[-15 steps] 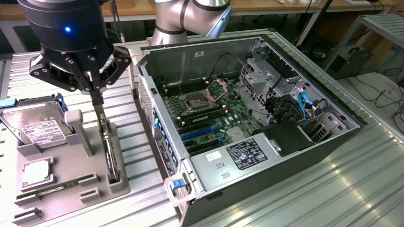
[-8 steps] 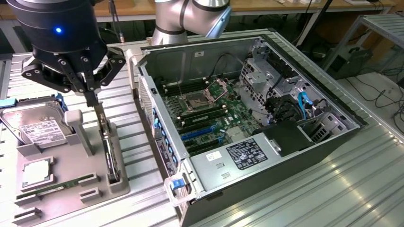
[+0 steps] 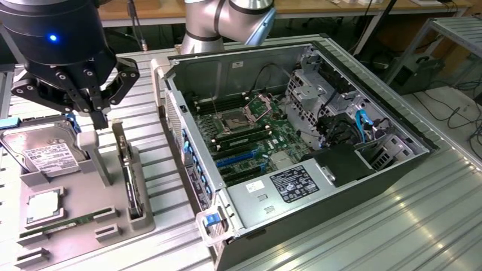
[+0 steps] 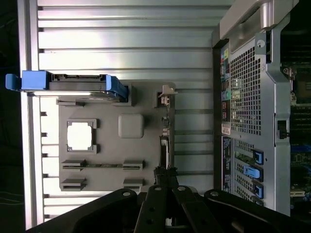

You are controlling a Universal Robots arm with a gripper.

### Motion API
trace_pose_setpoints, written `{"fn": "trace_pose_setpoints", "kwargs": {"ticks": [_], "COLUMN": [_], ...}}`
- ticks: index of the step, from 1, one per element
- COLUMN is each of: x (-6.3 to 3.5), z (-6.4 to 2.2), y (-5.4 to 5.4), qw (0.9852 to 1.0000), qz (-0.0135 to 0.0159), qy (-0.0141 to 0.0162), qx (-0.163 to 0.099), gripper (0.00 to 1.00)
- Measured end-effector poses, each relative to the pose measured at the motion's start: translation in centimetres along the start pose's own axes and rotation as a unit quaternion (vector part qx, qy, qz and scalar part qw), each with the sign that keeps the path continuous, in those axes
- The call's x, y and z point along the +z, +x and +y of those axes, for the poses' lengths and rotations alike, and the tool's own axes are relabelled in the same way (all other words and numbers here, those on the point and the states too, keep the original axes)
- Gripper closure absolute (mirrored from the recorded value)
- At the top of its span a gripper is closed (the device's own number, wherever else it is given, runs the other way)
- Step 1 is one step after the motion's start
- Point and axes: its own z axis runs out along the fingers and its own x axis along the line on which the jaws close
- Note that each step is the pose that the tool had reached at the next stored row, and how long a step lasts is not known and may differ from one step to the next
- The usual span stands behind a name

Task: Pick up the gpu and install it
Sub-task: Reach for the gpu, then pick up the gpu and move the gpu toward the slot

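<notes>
Gpu [image 3: 132,183] [image 4: 166,138] stands on 1 long edge in a slot of the grey holder [image 3: 83,192] on the tabletop [image 3: 421,226]. Its long axis runs alongside the open computer case [image 3: 301,141], along the holder's side nearest that case, and its silver bracket end points toward the holder's hard drive [image 3: 42,151] end. The claw [image 3: 101,119] [image 4: 164,174] hangs over the holder, to the exterior view's left of that bracket end, its 2 fingers pressed together and pinching nothing.
</notes>
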Motion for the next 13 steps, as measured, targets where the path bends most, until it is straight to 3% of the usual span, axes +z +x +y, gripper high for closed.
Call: {"fn": "trace_pose_setpoints", "kwargs": {"ticks": [13], "x": [0.00], "z": [0.00], "y": [0.04], "qw": [1.0000], "qz": [0.0000], "qy": [-0.0001], "qx": [0.000], "gripper": [0.89]}}
